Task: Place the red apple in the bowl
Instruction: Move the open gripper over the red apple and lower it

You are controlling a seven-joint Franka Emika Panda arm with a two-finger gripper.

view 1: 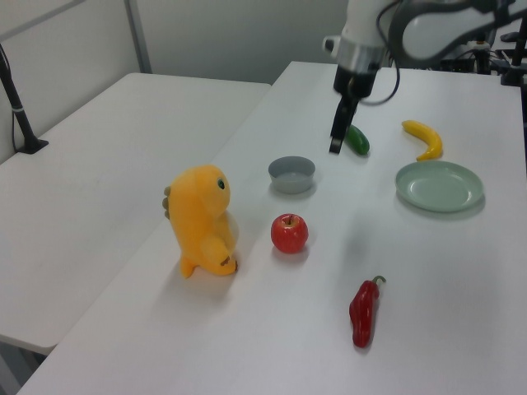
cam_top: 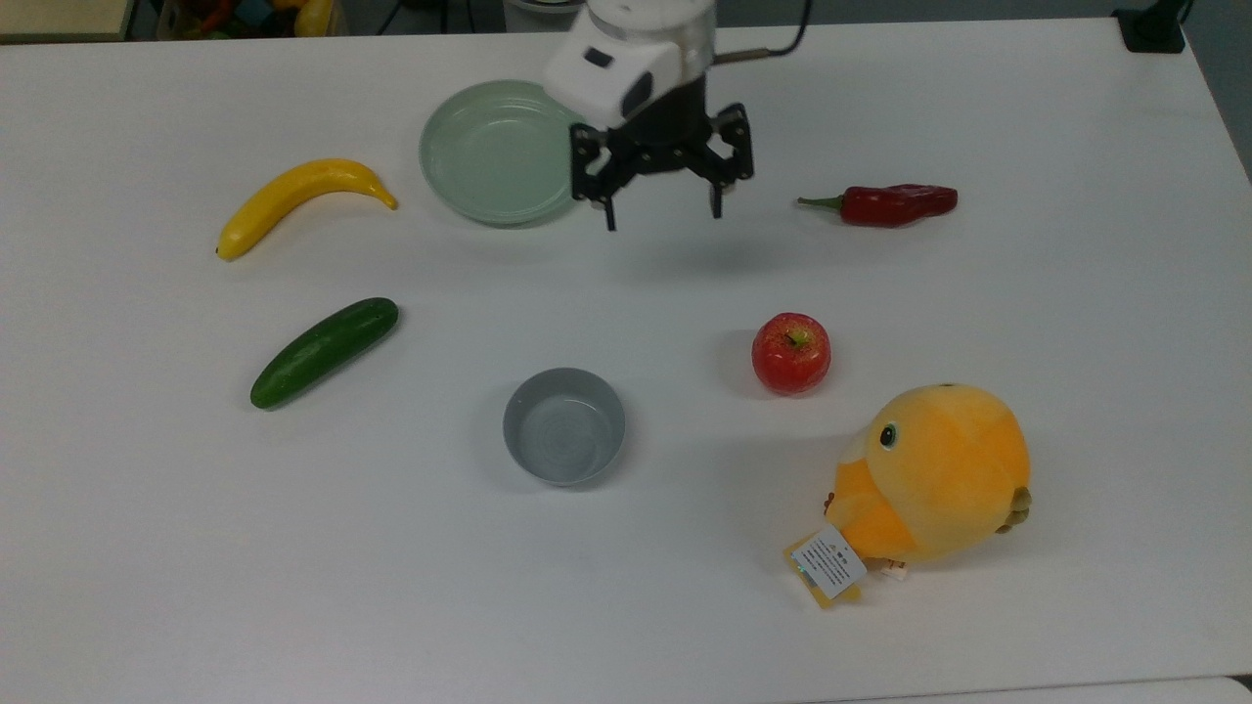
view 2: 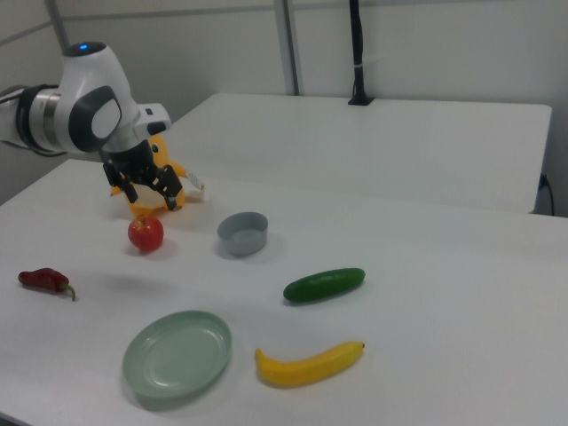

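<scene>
A: What is the surface like?

B: A wide, smooth white table [cam_top: 1027, 98] with a matte top. In the left view a second white table [view 1: 90, 164] stands beside it with a narrow gap between, and pale wall panels with a grey upright post rise behind. In the right view a black pole [view 2: 357, 53] stands at the far edge of that neighbouring table.

A: Take the small round grey-blue bowl [cam_top: 564, 425] as the landmark. Where is the small glossy red toy apple?

B: The red apple [cam_top: 791, 353] sits on the table to the top view's right of the bowl, apart from it, stem up. A plush orange-yellow bird toy [cam_top: 929, 474] with a paper tag stands just beyond the apple, further from the bowl.

A: And the tool?

B: The black two-finger gripper [cam_top: 663, 213] on the white arm hangs above the table, beyond the bowl toward the top view's upper edge, fingers spread wide and holding nothing. It is well apart from the apple.

A: What else lies around the bowl?

B: A shallow pale green dish [cam_top: 499, 152] sits past the bowl, next to the gripper. A dark green cucumber [cam_top: 324, 352] lies to the top view's left of the bowl, a yellow banana [cam_top: 298, 200] beyond that, and a long dark red chili pepper [cam_top: 885, 204] far off to the top view's upper right
</scene>
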